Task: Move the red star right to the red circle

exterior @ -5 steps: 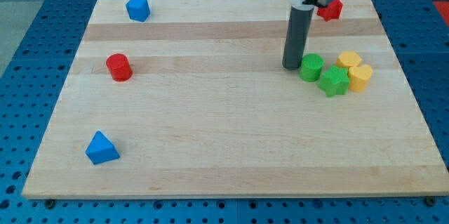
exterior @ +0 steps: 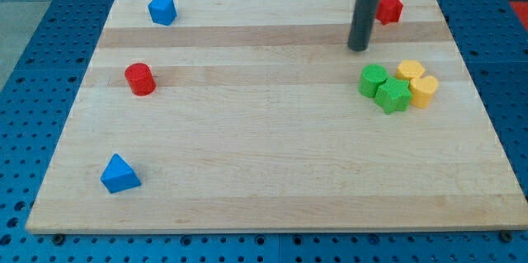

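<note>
**Tip near red star, no contact**

No fingers on this rig, so nothing to open, close or hold; arm ends in a dark rod; my tip [exterior: 359, 49] sits on the wooden board [exterior: 264, 172] at the view's upper right, touching no block. Red star [exterior: 388, 8] lies just up and to the view's right of the tip, near the board's top edge, partly behind the rod; clear of it, as far as I can tell. Red circle [exterior: 139, 78] well apart, at the view's left. Below the tip, apart from it: cluster of four; green cylinder [exterior: 373, 80] touching green star [exterior: 393, 96]; two yellow blocks [exterior: 410, 71] and [exterior: 424, 91] beside them on the view's right. Blue block [exterior: 162, 10] top left; blue triangle [exterior: 119, 174] bottom left.
</note>
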Tool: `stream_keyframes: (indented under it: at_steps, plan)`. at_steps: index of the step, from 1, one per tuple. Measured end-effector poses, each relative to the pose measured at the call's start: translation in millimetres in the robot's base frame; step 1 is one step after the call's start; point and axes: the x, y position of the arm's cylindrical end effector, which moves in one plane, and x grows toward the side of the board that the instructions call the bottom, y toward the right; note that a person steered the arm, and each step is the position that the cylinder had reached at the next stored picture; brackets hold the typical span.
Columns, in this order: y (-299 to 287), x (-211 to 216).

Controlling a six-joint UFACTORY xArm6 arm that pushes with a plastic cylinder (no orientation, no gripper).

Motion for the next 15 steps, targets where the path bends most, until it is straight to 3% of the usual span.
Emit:
stream_keyframes:
  at_steps: [3, 4, 6, 13, 15]
  plan:
    - [106.9, -55.2]
    - [115.5, -85.8]
    - [47.3, -95.1]
    - [-138.2, 30.7]
    - [-141.6, 30.7]
